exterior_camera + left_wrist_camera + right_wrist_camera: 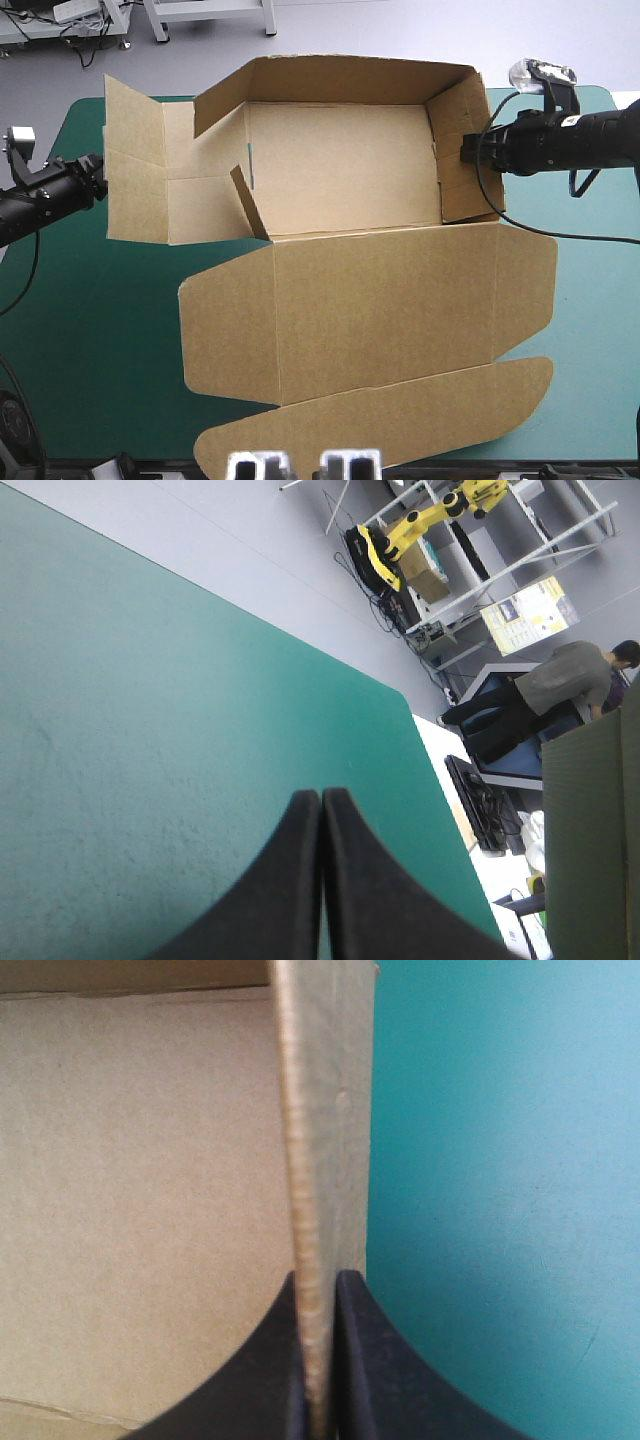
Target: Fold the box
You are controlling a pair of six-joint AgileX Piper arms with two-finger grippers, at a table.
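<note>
1. The brown box [350,165] lies on the teal-green bench [80,340], toward its far side, with its far and right walls raised.
2. Its lid [380,310] lies flat and reaches the bench's near edge.
3. The left side panels [135,190] are spread out to the left, and a small inner flap [248,205] stands tilted.
4. The right pincer [318,1282] is clamped on the upright right wall [462,150], with the board's edge between its all-but-closed black fingers.
5. The left pincer [321,796] is closed to a point and holds nothing. It sits over bare cover just beside the left panels.
</note>
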